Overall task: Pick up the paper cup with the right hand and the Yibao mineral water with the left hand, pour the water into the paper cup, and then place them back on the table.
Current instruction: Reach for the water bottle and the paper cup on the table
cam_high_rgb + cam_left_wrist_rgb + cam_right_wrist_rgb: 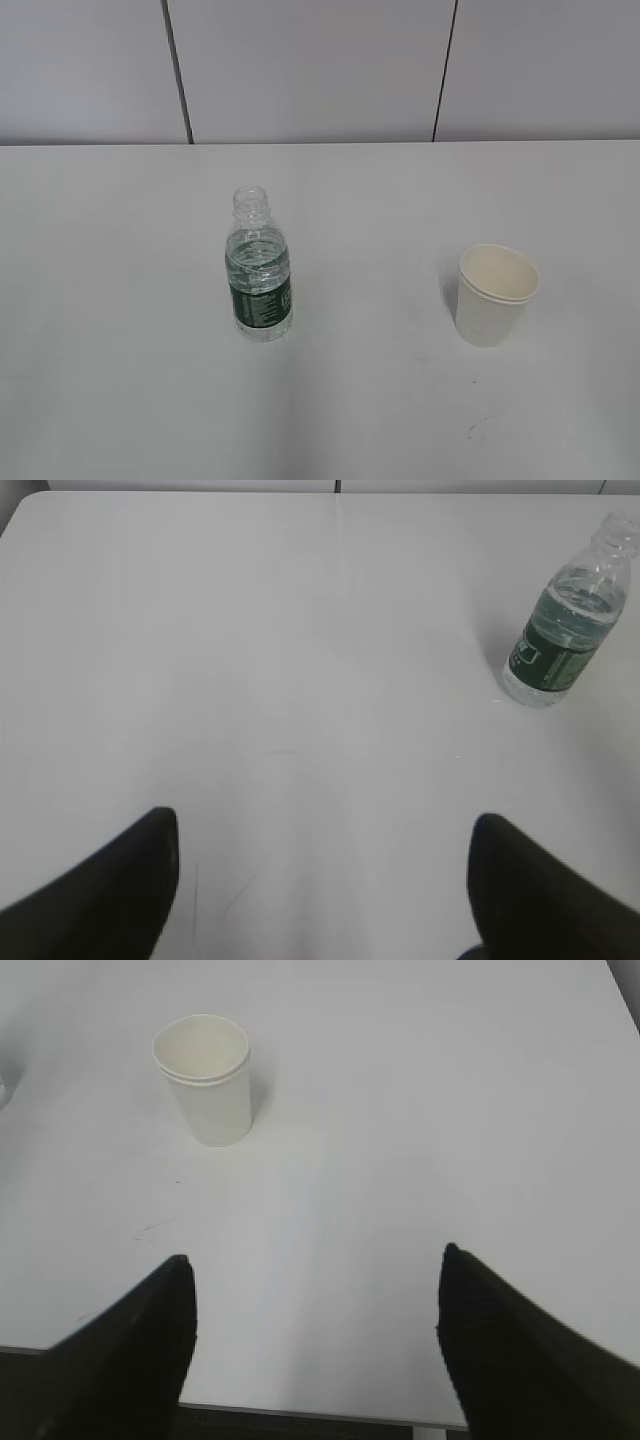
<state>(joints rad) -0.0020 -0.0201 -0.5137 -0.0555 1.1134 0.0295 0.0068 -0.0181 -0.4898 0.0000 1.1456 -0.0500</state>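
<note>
Two grippers stand wide and empty: the left hand (322,880) low in its wrist view, the Yibao mineral water (566,622) upright at upper right; the right hand (315,1345) likewise, the paper cup (207,1078) upright at upper left on the table (120,300).

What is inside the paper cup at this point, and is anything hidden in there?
The paper cup shows only a bare cream inner wall from above; no water is visible. The very bottom is not clearly seen in either view. The water remains in the bottle.

Left tool (325,880) black tapered fingers, right tool (315,1345) alike
</note>
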